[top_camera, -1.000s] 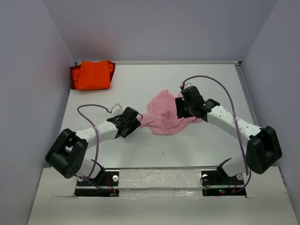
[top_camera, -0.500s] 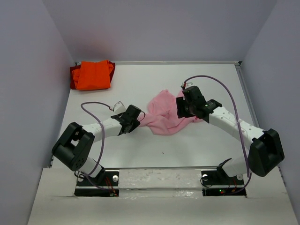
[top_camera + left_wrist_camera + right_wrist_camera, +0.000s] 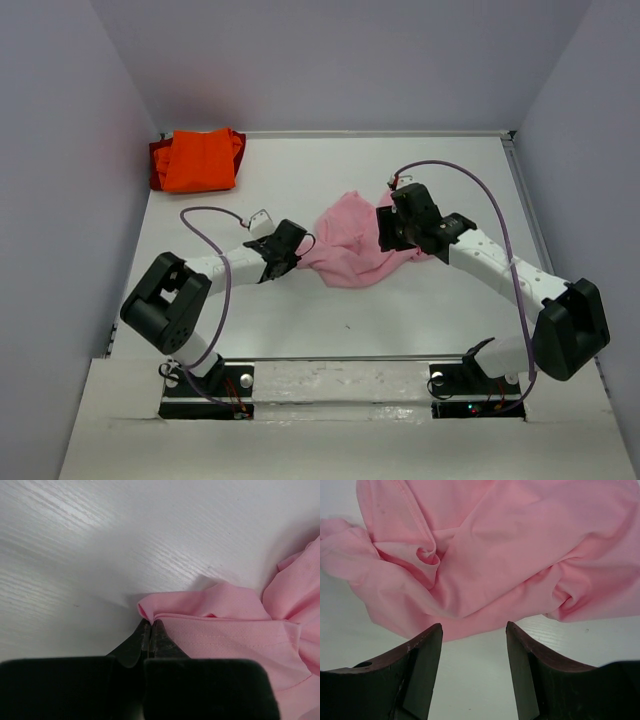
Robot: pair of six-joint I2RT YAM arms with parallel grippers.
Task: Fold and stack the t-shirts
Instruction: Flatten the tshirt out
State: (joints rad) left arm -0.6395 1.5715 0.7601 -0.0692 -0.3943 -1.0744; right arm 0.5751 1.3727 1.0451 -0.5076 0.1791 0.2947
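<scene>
Left gripper (image 3: 297,252) met the left edge of the pink t-shirt (image 3: 350,252) in the overhead view; the right gripper (image 3: 386,233) hid its tips under its wrist. Orange t-shirts (image 3: 197,160) sat folded far-left. Left wrist: tips pinched a pink fold. Right wrist: fingers spread above cloth cut off by the frame.

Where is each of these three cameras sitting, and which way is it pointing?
Top external: fixed above and behind the robot, looking down on the table; shows the left arm, right arm, pink t-shirt and orange t-shirts.
Left wrist: on the left arm, looking along the left hand, shut on the pink t-shirt's edge.
Right wrist: on the right arm, looking down past the open right hand at the crumpled pink t-shirt.
Shared: all see the pink t-shirt.
</scene>
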